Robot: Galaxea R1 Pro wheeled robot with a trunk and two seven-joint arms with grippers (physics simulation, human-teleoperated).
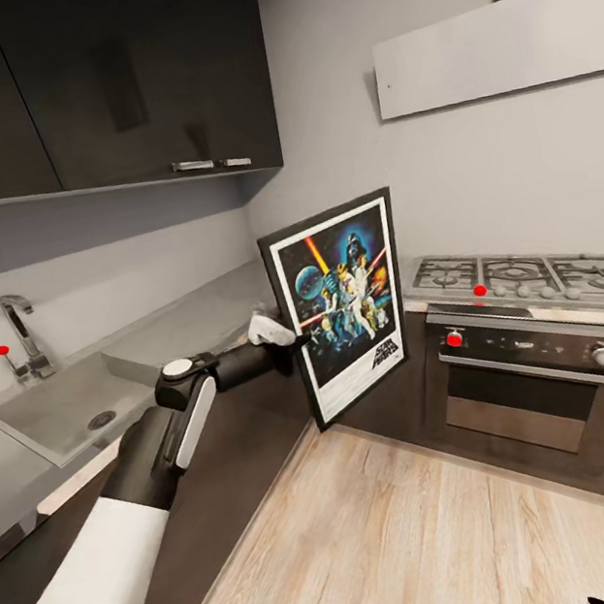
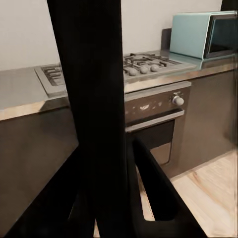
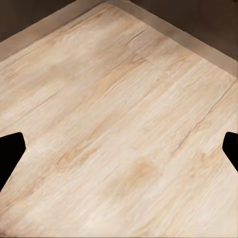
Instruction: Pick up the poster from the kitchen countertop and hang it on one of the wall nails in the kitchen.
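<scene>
The poster (image 1: 344, 307) (thin black frame, white border) is pinched at its left edge by the left gripper (image 1: 288, 336) and held upright in the corner, off the smooth grey countertop (image 1: 179, 327). The right gripper's fingers (image 3: 10, 151) are spread wide over bare wooden floor (image 3: 119, 119).

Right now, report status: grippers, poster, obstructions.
Left gripper shut on poster, held upright off the countertop. Right gripper open over floor. Nails not spotted; hob beside poster.
</scene>
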